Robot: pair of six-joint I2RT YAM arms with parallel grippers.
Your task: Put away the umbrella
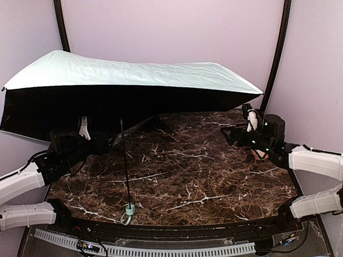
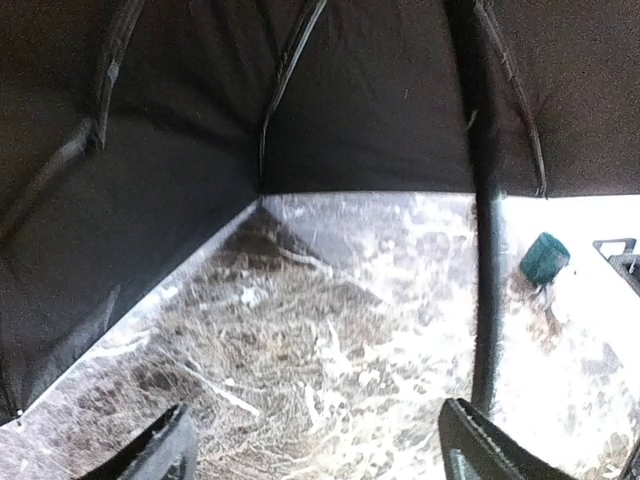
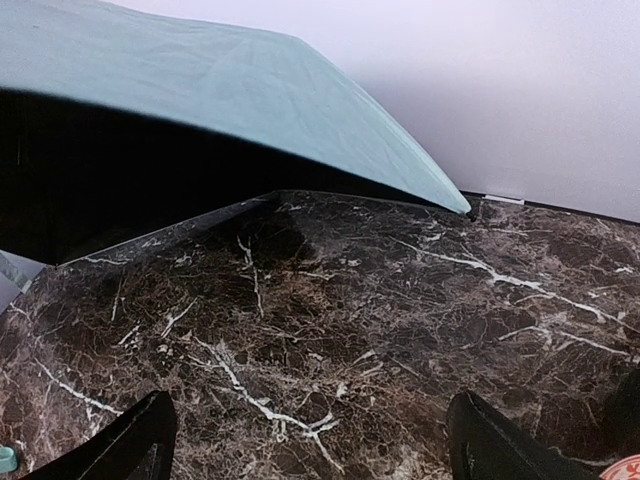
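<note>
Umbrella: open folding umbrella point(image 1: 134, 75), pale mint-green fabric outside, matte black lining inside. It lies tipped on its side over the far-left of the table, canopy a wide smooth wedge, lower rim down by the tabletop.
Table: dark brown polished marble table point(image 1: 214, 176) w/ white veins, rounded near edge.
Left gripper: black left gripper point(image 1: 106, 143) sits under the canopy. Fingers spread wide, nothing held.
Right gripper: black right gripper point(image 1: 231, 134) is over the table's right side, clear of the canopy edge. Fingers wide apart, empty.
Shaft: thin black metal shaft point(image 1: 125, 160) slants from the canopy to the near edge.
Handle: small mint-green handle point(image 1: 129, 207) w/ strap loop rests on the marble near the front edge, left of centre.
Round object: small orange-and-white round object point(image 1: 259, 155), partly hidden under the right arm.
Left wrist only: bent black ribs on the lining point(image 2: 380, 90); shaft point(image 2: 485, 300) passes just beside one fingertip, contact unclear.
Right wrist only: fine creases in the mint cloth point(image 3: 200, 80).
</note>
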